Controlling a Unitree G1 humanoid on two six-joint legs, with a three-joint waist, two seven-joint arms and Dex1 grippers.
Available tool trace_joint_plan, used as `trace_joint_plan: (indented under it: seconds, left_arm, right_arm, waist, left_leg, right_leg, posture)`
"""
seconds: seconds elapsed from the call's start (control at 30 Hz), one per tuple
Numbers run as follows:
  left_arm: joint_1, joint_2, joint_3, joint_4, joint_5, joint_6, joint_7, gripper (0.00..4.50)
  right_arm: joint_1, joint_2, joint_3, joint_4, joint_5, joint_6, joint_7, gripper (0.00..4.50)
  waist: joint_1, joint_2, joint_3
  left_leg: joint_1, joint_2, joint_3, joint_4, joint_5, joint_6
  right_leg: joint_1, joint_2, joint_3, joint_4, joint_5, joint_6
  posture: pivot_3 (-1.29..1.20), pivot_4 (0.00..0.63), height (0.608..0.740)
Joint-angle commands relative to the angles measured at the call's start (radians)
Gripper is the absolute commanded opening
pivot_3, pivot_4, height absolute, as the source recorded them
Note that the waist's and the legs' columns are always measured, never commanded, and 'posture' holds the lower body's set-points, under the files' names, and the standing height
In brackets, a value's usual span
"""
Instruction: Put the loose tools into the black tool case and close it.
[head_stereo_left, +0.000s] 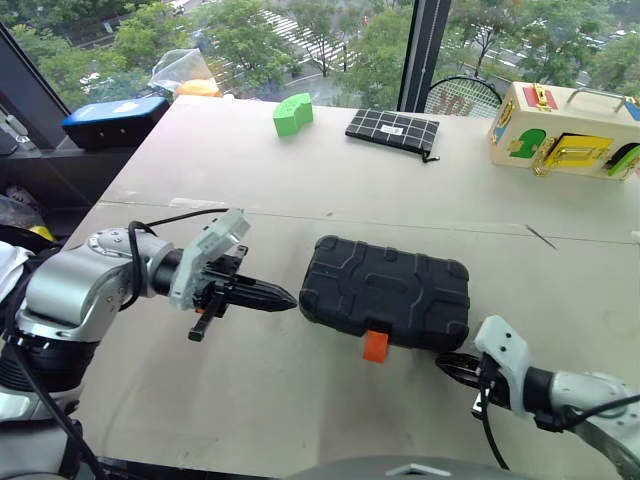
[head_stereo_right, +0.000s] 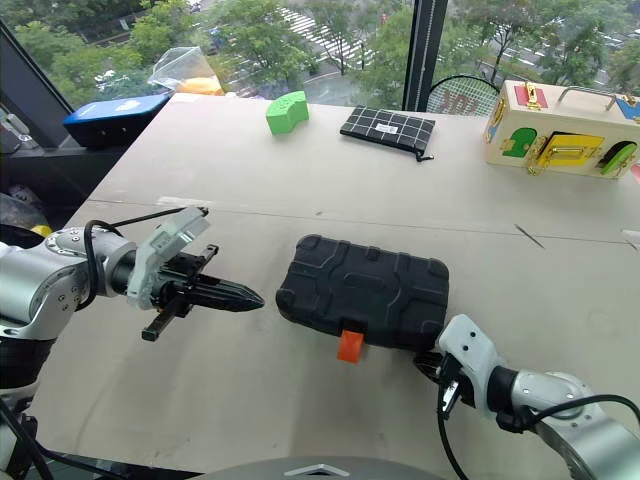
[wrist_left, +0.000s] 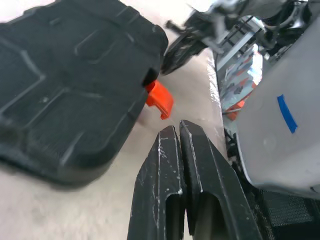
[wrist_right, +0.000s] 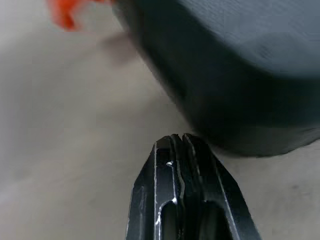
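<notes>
Left gripper (head_stereo_left: 284, 297): one. Fingers pressed together, nothing between them, pointing level at the left end of the case and stopping just short of it.

Right gripper (wrist_right: 176, 141): one. Also clenched and empty, low over the table near the front right corner of the case, just apart from its wall.

Black tool case (head_stereo_left: 385, 291): one. Lid down, ribbed shell up, lying in the middle of the table (head_stereo_left: 250, 390) between the two grippers. No loose tools are visible on the table, so they appear to be inside.

Orange latch (head_stereo_left: 375, 345): one, on the front edge of the case. It juts outward rather than lying flush, so it seems not yet snapped home.

Handling note: the step in hand looks to be securing the lid. Best done with one gripper bracing the case so it cannot slide, while the other presses the latch flat against the shell; a push off the latch's centre would likely just turn the case.

Other items at the far edge, well apart: one flat black grid-patterned pouch (head_stereo_left: 392, 131), one green block (head_stereo_left: 292, 113), one wooden box with coloured locks (head_stereo_left: 566, 129), one blue case (head_stereo_left: 113, 115).
</notes>
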Motion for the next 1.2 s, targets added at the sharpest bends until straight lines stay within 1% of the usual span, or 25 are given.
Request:
trace_joint_plan:
  seconds: [0.03,0.1,0.17,0.23,0.3,0.33,0.4,0.47,0.53,0.6,0.7,0.8,0.9,1.07,1.2]
  left_arm:
    - [0.002,-0.041,0.027,-0.029,0.001,-0.043,0.064,0.08]
    - [-0.008,-0.087,0.011,-0.019,0.027,-0.072,0.116,0.08]
    - [-0.03,-0.132,-0.009,-0.007,0.054,-0.099,0.161,0.08]
    - [-0.067,-0.186,-0.05,0.013,0.098,-0.121,0.212,0.08]
    - [-0.114,-0.259,-0.102,0.051,0.175,-0.172,0.287,0.08]
    - [-0.141,-0.293,-0.123,0.077,0.198,-0.182,0.311,0.08]
    - [-0.185,-0.35,-0.163,0.134,0.255,-0.221,0.347,0.08]
    - [-0.213,-0.379,-0.204,0.185,0.305,-0.255,0.355,0.08]
    - [-0.226,-0.383,-0.261,0.231,0.366,-0.285,0.345,0.08]
    - [-0.227,-0.369,-0.315,0.268,0.416,-0.304,0.314,0.08]
    - [-0.223,-0.365,-0.358,0.317,0.474,-0.36,0.289,0.08]
    - [-0.221,-0.373,-0.359,0.33,0.485,-0.382,0.278,0.08]
    - [-0.224,-0.374,-0.359,0.332,0.488,-0.391,0.27,0.08]
    - [-0.227,-0.369,-0.351,0.343,0.497,-0.402,0.265,0.08]
    - [-0.218,-0.368,-0.346,0.343,0.504,-0.407,0.269,0.08]
  right_arm:
    - [-0.16,0.123,-0.115,0.084,0.017,0.012,-0.14,0.0]
    - [-0.299,0.207,-0.175,0.187,0.022,0.018,-0.221,0.0]
    - [-0.391,0.237,-0.185,0.27,0.018,0.01,-0.236,0.0]
    - [-0.467,0.257,-0.182,0.36,0.02,-0.005,-0.222,0.0]
    - [-0.486,0.239,-0.17,0.42,0.001,-0.028,-0.194,0.0]
    - [-0.471,0.21,-0.161,0.422,-0.005,-0.033,-0.166,0.0]
    - [-0.43,0.163,-0.174,0.395,0.005,-0.024,-0.126,0.0]
    - [-0.378,0.121,-0.205,0.322,0.059,0.015,-0.081,0.0]
    - [-0.326,0.092,-0.237,0.219,0.138,0.065,-0.043,0.0]
    - [-0.293,0.075,-0.242,0.127,0.206,0.102,-0.019,0.0]
    - [-0.318,0.084,-0.181,0.052,0.242,0.149,-0.044,0.0]
    - [-0.384,0.132,-0.105,0.091,0.207,0.166,-0.108,0.0]
    - [-0.423,0.147,-0.022,0.158,0.145,0.152,-0.133,0.0]
    - [-0.459,0.153,0.043,0.235,0.1,0.131,-0.127,0.0]
    - [-0.493,0.174,0.065,0.295,0.076,0.104,-0.123,0.0]
  waist:
    - [-0.013,0.0,0.001]
    - [-0.021,0.001,0.002]
    - [-0.021,0.002,0.002]
    - [-0.007,0.0,0.001]
    - [0.004,-0.001,0.0]
    - [0.016,0.0,0.0]
    - [0.023,0.001,0.0]
    - [0.024,0.002,0.0]
    - [0.021,0.003,0.0]
    - [0.011,0.003,0.0]
    - [-0.004,0.005,-0.001]
    - [-0.008,0.004,-0.004]
    - [-0.004,0.004,-0.004]
    - [-0.001,0.005,-0.006]
    - [-0.004,0.005,-0.006]
  left_leg:
    - [0.001,0.0,0.001,0.0,0.0,0.0]
    - [0.002,0.001,0.003,0.002,0.0,0.0]
    - [0.002,0.0,0.004,0.005,0.0,0.0]
    - [0.001,-0.001,0.003,0.006,0.0,0.0]
    - [0.001,-0.001,0.001,0.004,0.0,0.0]
    - [0.001,-0.001,-0.002,0.004,0.0,0.0]
    - [-0.001,-0.002,-0.003,0.0,0.0,0.0]
    - [-0.002,-0.003,-0.003,-0.001,-0.001,0.002]
    - [-0.003,-0.003,-0.003,-0.001,-0.001,0.003]
    - [-0.001,-0.003,-0.002,-0.001,-0.002,0.003]
    - [0.003,-0.002,-0.003,0.0,-0.002,0.003]
    - [0.004,-0.002,-0.002,0.003,-0.001,0.003]
    - [0.003,-0.002,-0.002,0.005,-0.001,0.003]
    - [0.001,-0.002,-0.004,0.004,-0.001,0.003]
    - [0.001,-0.002,-0.005,0.004,-0.001,0.003]
  right_leg:
    - [0.0,0.0,0.001,0.0,0.0,0.0]
    - [0.0,0.0,0.004,0.001,0.001,0.0]
    - [0.001,0.0,0.005,0.002,0.001,0.0]
    - [0.001,0.0,0.004,0.002,0.001,0.001]
    - [0.001,0.0,0.002,0.002,0.001,0.001]
    - [0.001,0.001,0.001,0.002,0.001,0.001]
    - [0.0,0.001,0.002,0.002,0.001,0.001]
    - [-0.002,0.001,0.002,0.002,0.001,0.001]
    - [-0.001,0.0,0.002,0.002,0.001,0.001]
    - [-0.001,0.0,0.003,0.001,0.001,0.001]
    - [0.004,0.001,0.003,0.0,0.001,0.001]
    - [0.005,0.001,0.004,0.001,0.001,0.001]
    - [0.004,0.001,0.004,0.001,0.001,0.001]
    - [0.004,0.002,0.002,0.002,0.0,0.001]
    - [0.004,0.002,0.002,0.001,0.0,0.001]
  posture:
    - [0.0,0.15,0.74]
    - [0.0,0.15,0.74]
    - [0.0,0.15,0.74]
    - [0.0,0.15,0.74]
    - [0.0,0.15,0.74]
    - [0.0,0.15,0.74]
    - [0.0,0.15,0.74]
    - [0.0,0.15,0.74]
    - [0.0,0.15,0.74]
    - [0.0,0.15,0.74]
    - [0.0,0.15,0.74]
    - [0.0,0.15,0.74]
    - [0.0,0.15,0.74]
    - [0.0,0.15,0.74]
    - [0.0,0.15,0.74]
